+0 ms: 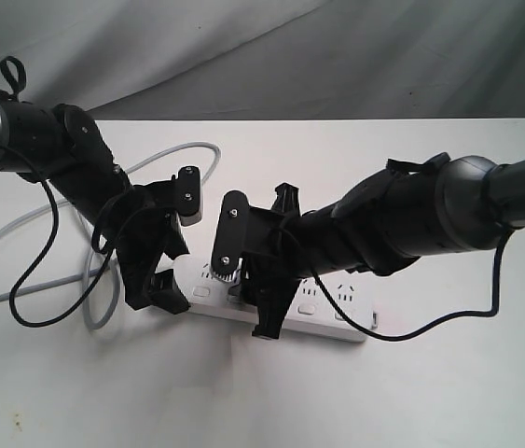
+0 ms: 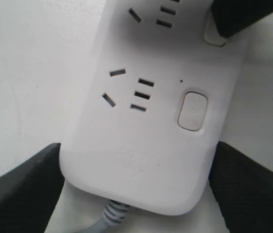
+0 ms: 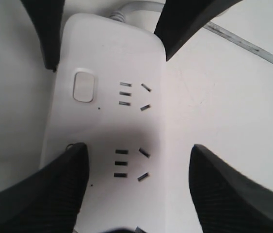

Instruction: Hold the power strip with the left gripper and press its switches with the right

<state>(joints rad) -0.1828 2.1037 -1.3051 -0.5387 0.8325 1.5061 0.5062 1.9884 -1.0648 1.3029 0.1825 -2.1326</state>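
Bare white table [image 1: 262, 401] fills the front of the exterior view. Behind it the power strip [image 1: 323, 313] lies flat across the middle of the table, with its cord end toward the left arm.

The right gripper [image 1: 253, 308] comes down on the strip from the right side with its jaws spread wide. 1 finger [image 3: 54, 189] rests on the switch row beside the 2nd socket from the cord end. The other finger [image 3: 233, 194] hangs over bare table past the strip's far edge. Of the switches [image 2: 193, 110], the 1 by the end socket lies uncovered, and the next is mostly hidden under that resting finger.

The left gripper [image 1: 169, 273] straddles the rounded cord end with 1 black finger [image 2: 20, 189] against each long side. It appears to pinch the strip between them, though the contact lines are soft in the left wrist view.

At that end the grey cord [image 1: 192, 145] leaves the strip and loops over the table behind the left arm. Beyond the table's far edge hangs a creased grey cloth [image 1: 337, 56].
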